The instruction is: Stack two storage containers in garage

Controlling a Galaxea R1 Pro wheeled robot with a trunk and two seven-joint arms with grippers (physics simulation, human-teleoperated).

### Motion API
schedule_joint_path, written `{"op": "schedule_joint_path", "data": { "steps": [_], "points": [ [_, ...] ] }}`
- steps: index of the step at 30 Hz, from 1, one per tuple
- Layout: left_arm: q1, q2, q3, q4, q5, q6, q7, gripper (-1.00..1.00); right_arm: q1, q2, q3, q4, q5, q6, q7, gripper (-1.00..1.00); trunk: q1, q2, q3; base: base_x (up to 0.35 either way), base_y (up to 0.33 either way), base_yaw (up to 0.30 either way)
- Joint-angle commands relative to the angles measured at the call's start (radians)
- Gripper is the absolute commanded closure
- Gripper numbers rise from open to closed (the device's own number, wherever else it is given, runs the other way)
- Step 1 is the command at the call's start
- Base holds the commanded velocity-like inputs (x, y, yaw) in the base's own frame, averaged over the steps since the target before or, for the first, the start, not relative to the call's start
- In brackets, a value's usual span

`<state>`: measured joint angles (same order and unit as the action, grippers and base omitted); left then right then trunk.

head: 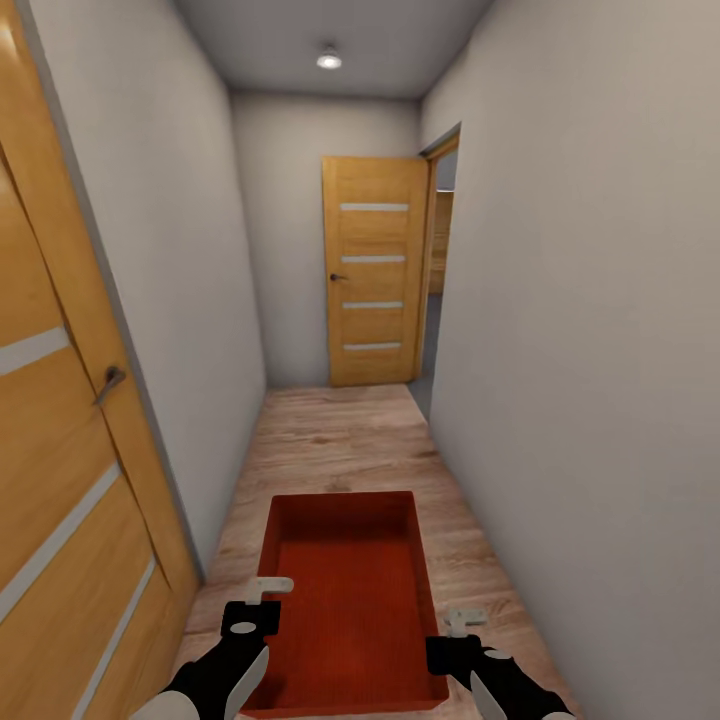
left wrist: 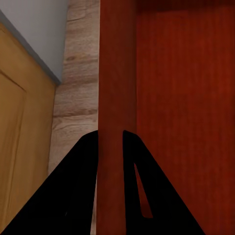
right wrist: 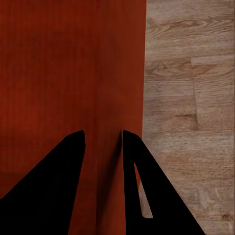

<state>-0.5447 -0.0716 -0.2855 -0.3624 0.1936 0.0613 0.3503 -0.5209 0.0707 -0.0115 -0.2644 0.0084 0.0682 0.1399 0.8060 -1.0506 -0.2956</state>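
One orange-red storage container (head: 350, 590) hangs level in front of me above the wood-plank floor (head: 340, 440) of a narrow hallway, between both arms. My left gripper (head: 268, 592) is shut on its left wall; the left wrist view shows the black fingers (left wrist: 78, 186) clamping that wall (left wrist: 116, 73). On the opposite side, my right gripper (head: 461, 622) is open by the right wall, with its fingers (right wrist: 147, 186) on the inner side of the rim (right wrist: 129, 63). The ribbed bottom (right wrist: 58, 63) is empty.
White walls close in on both sides. A wooden door with a handle (head: 60, 420) stands close on my left. At the hallway's end a wooden door with glass slats (head: 375, 270) stands open beside a doorway (head: 441, 260), with grey floor (head: 424, 385) beyond.
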Motion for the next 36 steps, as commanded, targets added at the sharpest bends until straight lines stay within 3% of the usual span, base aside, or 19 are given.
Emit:
{"op": "schedule_joint_path", "data": {
  "steps": [1, 36],
  "points": [
    [0.000, 0.001, -0.025, 0.002, 0.035, 0.006, 0.009, 1.00, -0.001, 0.000, -0.001, -0.047, -0.002, -0.021, 0.006, 1.00, 0.001, -0.001, -0.001, 0.341, 0.001, 0.000],
    [0.000, 0.002, -0.024, 0.003, 0.035, 0.006, 0.009, 1.00, -0.001, 0.000, -0.001, -0.047, -0.002, -0.021, 0.006, 1.00, 0.001, -0.001, -0.013, 0.341, 0.000, 0.005]
  ]
}}
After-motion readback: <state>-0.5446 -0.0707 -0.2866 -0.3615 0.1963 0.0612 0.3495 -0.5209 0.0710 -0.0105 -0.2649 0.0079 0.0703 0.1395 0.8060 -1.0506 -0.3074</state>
